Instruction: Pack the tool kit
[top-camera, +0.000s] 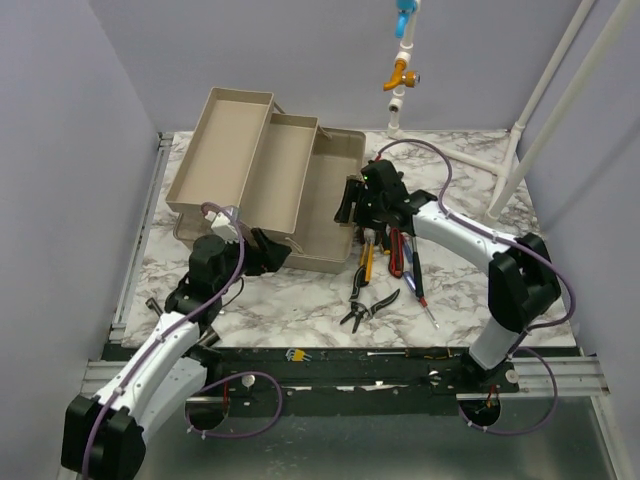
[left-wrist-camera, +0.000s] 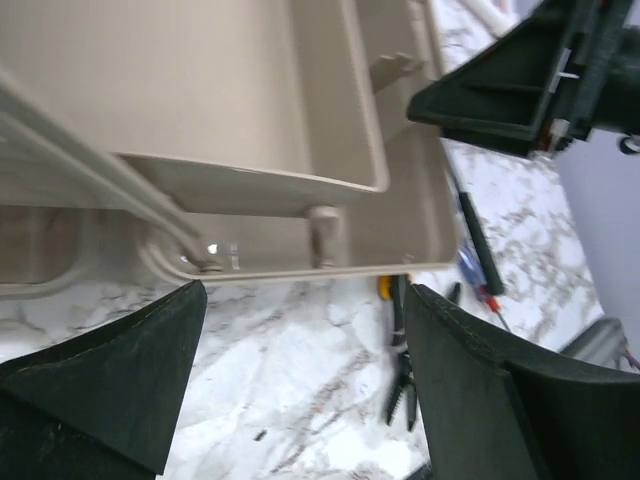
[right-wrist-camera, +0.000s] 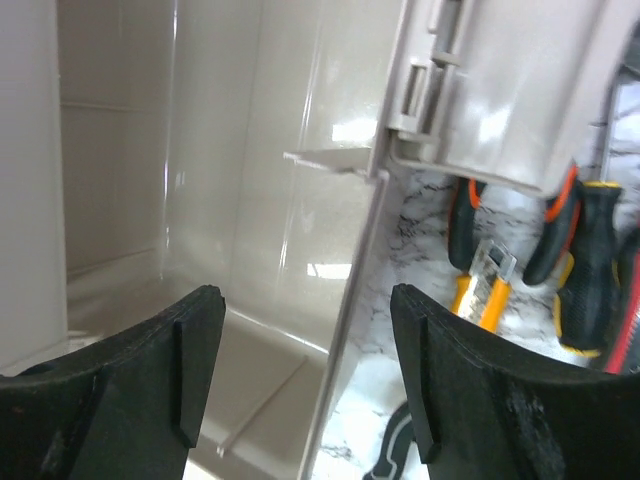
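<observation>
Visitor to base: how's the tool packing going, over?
Left hand open, empty, at toolbox front. Right hand open, empty, at its right wall. Trays swung out; pliers, screwdrivers on table beside it, unpacked. No blocker seen.

Plain lavender-grey walls (top-camera: 60, 120) close in at 9, 12 and 3 o'clock around a white, grey-veined marble-patterned bench (top-camera: 290, 300). A white plastic pipe frame (top-camera: 560, 80) leans at 2 o'clock. Silver metal rails (top-camera: 560, 375) run along 6 o'clock.

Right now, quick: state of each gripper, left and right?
Left gripper: open, holding nothing.
Right gripper: open, holding nothing, at the side wall of the open beige plastic toolbox.
</observation>
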